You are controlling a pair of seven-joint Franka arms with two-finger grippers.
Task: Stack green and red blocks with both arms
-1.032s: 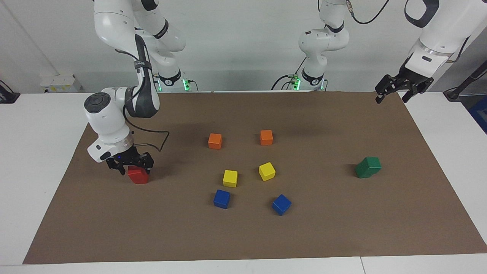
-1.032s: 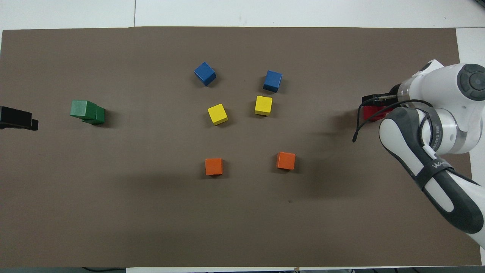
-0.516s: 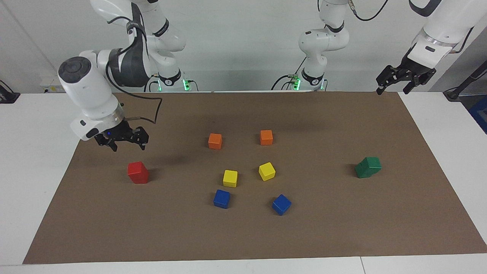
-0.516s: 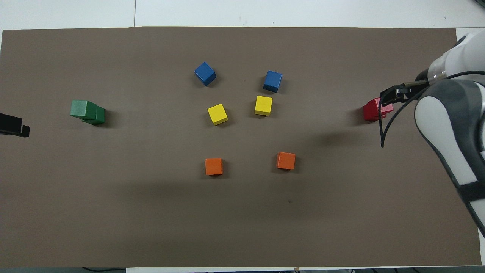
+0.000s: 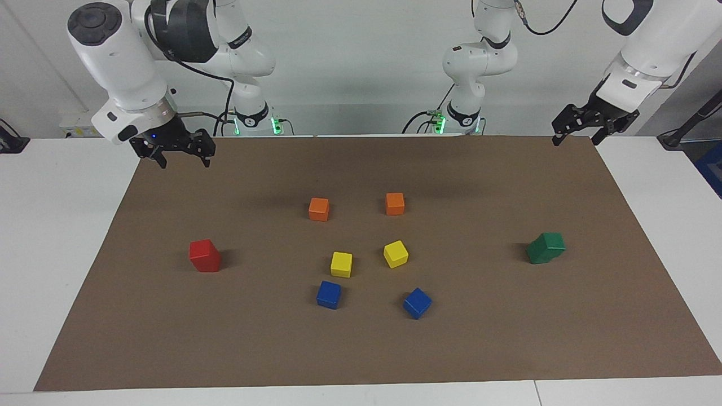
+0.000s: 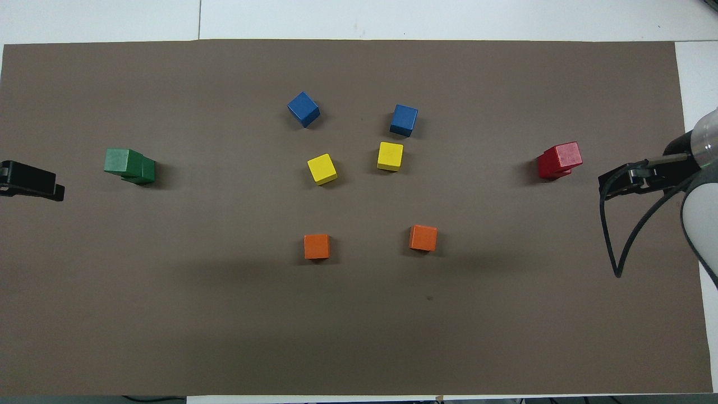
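Two red blocks [image 5: 204, 255] stand stacked toward the right arm's end of the mat, the upper one slightly turned; the stack also shows in the overhead view [image 6: 559, 160]. Two green blocks [image 5: 545, 248] stand stacked toward the left arm's end, the upper one offset [image 6: 129, 165]. My right gripper [image 5: 185, 161] is open and empty, raised over the mat's corner near the right arm's base, well clear of the red stack [image 6: 631, 180]. My left gripper [image 5: 576, 140] is open and empty, raised over the mat's corner near its own base [image 6: 32, 180].
In the middle of the brown mat [image 5: 507, 338] lie two orange cubes [image 5: 318, 208] [image 5: 395, 203], two yellow cubes [image 5: 341, 264] [image 5: 396, 254] and two blue cubes [image 5: 329, 294] [image 5: 417, 303]. White table surrounds the mat.
My right gripper, which was down around the top red block, has let go, risen and drawn back toward the robots. The red stack stays standing. The left gripper has barely moved.
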